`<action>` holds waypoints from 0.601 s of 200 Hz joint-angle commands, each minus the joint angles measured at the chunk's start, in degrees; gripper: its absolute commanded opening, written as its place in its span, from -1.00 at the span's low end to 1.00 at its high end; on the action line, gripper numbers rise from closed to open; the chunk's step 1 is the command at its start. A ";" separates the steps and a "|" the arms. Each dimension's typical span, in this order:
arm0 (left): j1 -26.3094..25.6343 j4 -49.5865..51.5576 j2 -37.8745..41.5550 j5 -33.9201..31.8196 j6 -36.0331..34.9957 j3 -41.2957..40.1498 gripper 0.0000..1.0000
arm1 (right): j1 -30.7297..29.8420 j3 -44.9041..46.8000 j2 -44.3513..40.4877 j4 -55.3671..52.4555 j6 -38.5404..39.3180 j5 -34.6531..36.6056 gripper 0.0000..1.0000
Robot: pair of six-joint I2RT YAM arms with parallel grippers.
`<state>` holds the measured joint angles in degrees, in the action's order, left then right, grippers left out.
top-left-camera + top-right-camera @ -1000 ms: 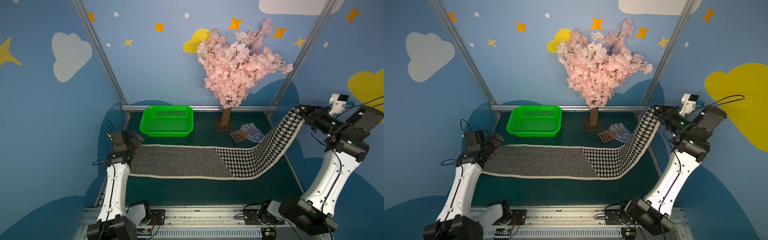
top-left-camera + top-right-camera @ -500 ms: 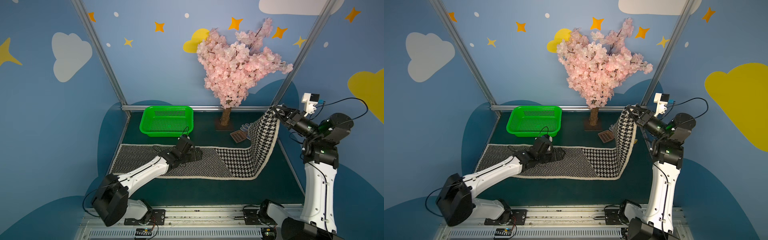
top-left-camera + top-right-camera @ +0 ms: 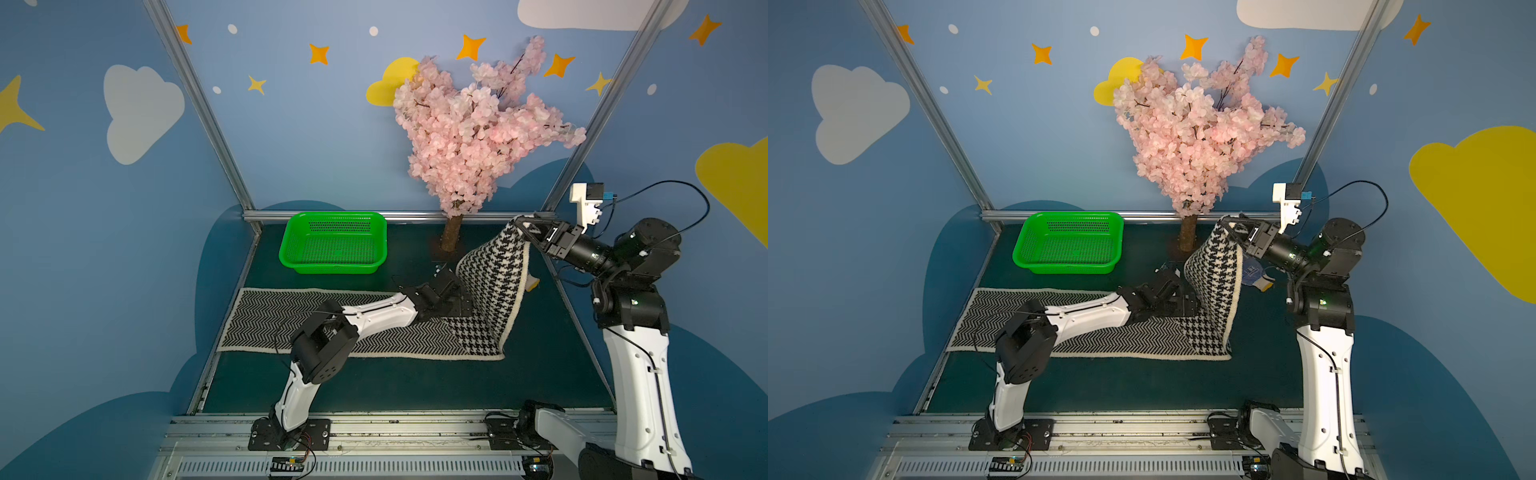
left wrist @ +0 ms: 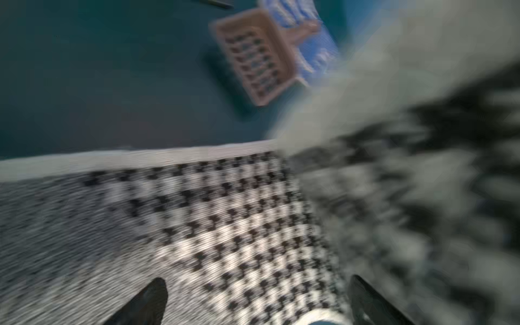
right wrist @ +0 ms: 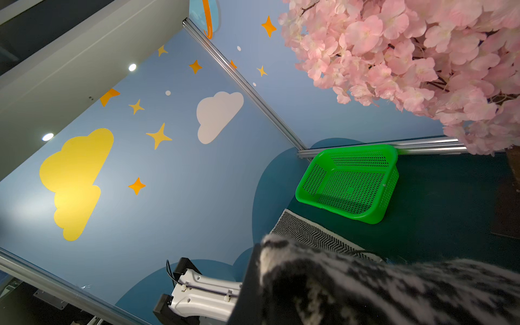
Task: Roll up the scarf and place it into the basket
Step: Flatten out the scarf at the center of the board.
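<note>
Glove (image 3: 1251, 272) half behind scarf (image 3: 1214, 286)

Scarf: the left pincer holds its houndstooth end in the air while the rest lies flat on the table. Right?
No: the right pincer holds the scarf up by its houndstooth end, as both top views show; the rest lies flat on the table.

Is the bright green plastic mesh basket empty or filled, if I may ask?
Empty: the green plastic mesh basket shows only its bare perforated floor.

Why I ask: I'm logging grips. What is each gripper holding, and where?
The right gripper grips the scarf at its raised houndstooth end; the left gripper is open, holding nothing.
</note>
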<state>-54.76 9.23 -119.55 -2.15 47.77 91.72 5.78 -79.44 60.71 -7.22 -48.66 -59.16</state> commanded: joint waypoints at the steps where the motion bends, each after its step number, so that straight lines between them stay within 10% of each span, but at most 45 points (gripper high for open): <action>1: -1.86 3.80 -5.50 2.91 -0.86 9.32 1.00 | -0.42 -3.56 -0.06 -3.17 3.84 2.24 -1.00; 83: -7.55 22.81 -35.42 8.04 -0.65 63.27 1.00 | 1.92 -15.44 5.74 -9.28 6.68 6.03 -1.00; 120: -8.23 13.45 -38.98 13.41 1.86 65.52 1.00 | 5.13 -21.32 10.00 -9.51 5.76 4.44 -1.00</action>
<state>-62.46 25.67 -156.73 6.85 49.10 155.98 9.37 -97.23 69.10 -17.15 -43.00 -53.98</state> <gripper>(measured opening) 0.998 0.042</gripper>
